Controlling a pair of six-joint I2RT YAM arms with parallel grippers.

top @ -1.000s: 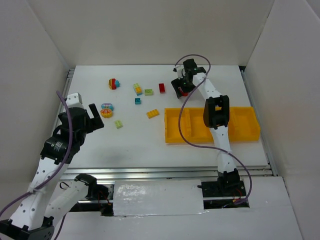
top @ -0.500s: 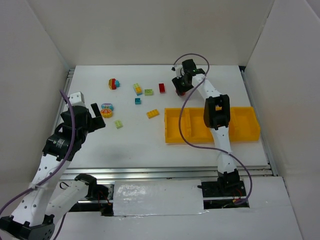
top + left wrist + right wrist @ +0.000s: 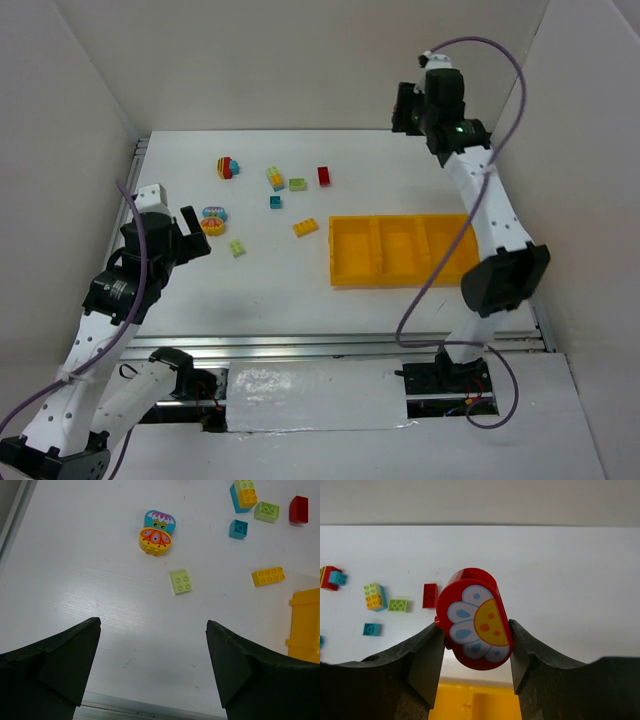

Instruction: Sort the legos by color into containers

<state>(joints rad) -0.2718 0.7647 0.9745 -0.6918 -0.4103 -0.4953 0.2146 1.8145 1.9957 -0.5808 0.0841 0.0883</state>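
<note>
now, with my right gripper point(image 3: 475, 626) closed partway around the red flower brick point(image 3: 476, 617) high above the table point(image 3: 290, 285), i should carry it level over one compartment of the yellow tray point(image 3: 334, 250), descend low, then release; my left gripper point(image 3: 152, 625) gapes empty.

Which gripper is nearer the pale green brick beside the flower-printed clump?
Left. The left gripper hovers close to the pale green brick; the right gripper is raised far away.

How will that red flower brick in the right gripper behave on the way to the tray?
The red flower brick looks like hard glossy plastic, so probably stiff, light and a bit slippery. The right gripper pinches its studded side and the flat side opposite, so it may twist if jolted. Dropped, it could roll on its curved edge.
</note>
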